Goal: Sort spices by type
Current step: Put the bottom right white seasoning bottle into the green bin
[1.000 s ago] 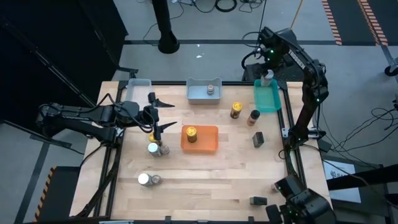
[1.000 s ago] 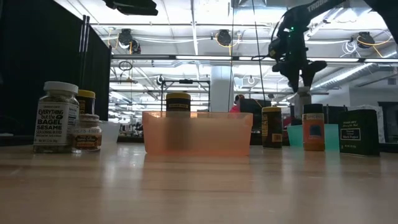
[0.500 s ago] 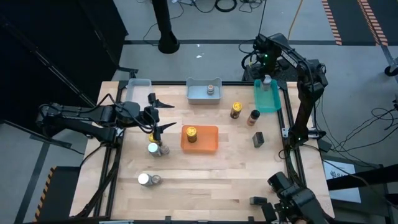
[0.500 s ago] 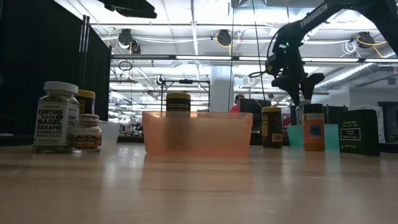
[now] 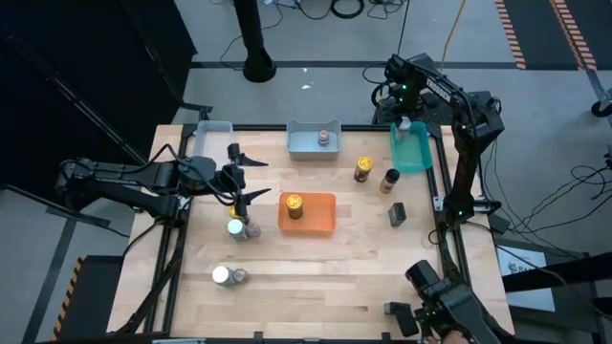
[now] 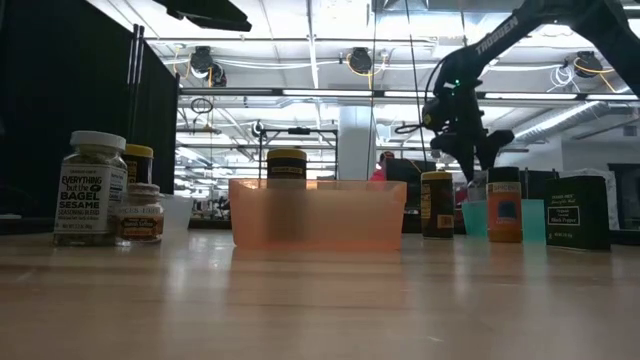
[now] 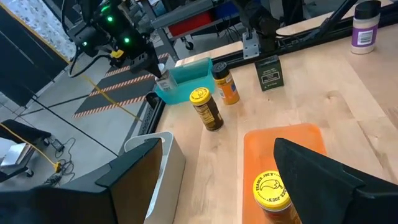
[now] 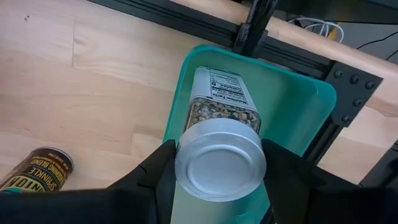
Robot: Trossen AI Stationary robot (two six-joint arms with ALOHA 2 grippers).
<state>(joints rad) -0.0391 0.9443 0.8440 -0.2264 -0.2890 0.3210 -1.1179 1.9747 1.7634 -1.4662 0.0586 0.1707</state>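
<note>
The grey-lidded spice jar (image 8: pixel 219 149) is clamped in the right pincer (image 5: pixel 405 122), tilted over the teal tray (image 8: pixel 292 112) right below it. Off to the side on the bench (image 5: pixel 316 277) there's a yellow-lidded jar (image 5: pixel 363 169). The left pincer (image 5: pixel 251 176) is far off, fingers spread wide apart.

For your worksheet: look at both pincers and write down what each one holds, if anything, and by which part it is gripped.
The right pincer grips a grey-lidded spice jar by its lid end, over the teal tray. The left pincer is open and holds nothing.
</note>
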